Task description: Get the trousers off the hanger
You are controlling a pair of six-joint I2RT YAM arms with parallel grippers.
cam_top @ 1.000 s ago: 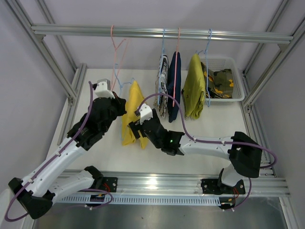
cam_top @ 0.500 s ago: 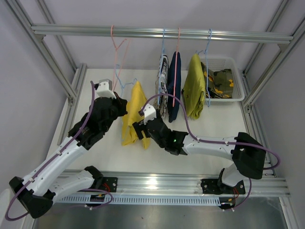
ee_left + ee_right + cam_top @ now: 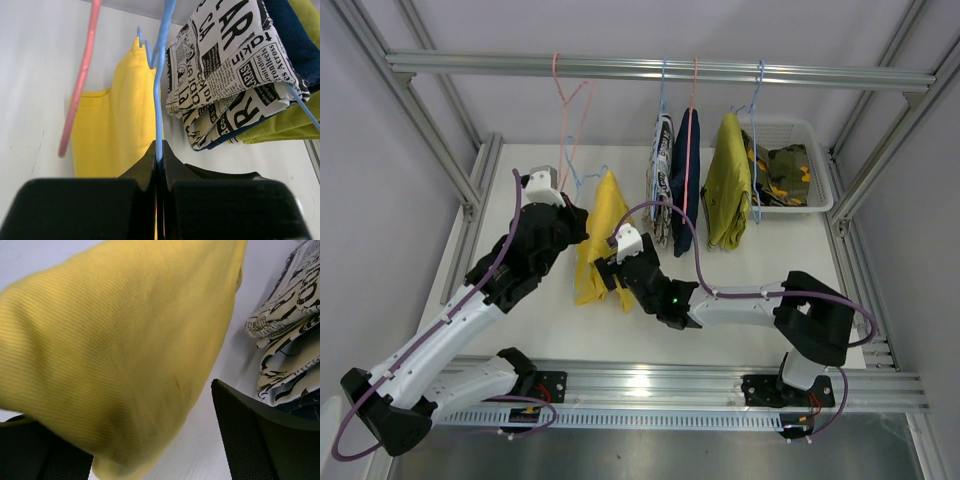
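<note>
Reaches forward and inward with both arms, pinches the left hand (image 3: pixel 158 155) tightly shut, holds the right hand (image 3: pixel 607 268) wide open.

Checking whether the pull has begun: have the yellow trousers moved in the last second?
No. The yellow trousers hang at the same spot below the top bar, their lower edge no nearer the front rail.

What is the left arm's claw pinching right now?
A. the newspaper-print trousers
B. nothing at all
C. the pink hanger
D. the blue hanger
D: in the left wrist view, the left gripper is shut on the wire of the blue hanger, while the pink hanger hangs free beside it.
</note>
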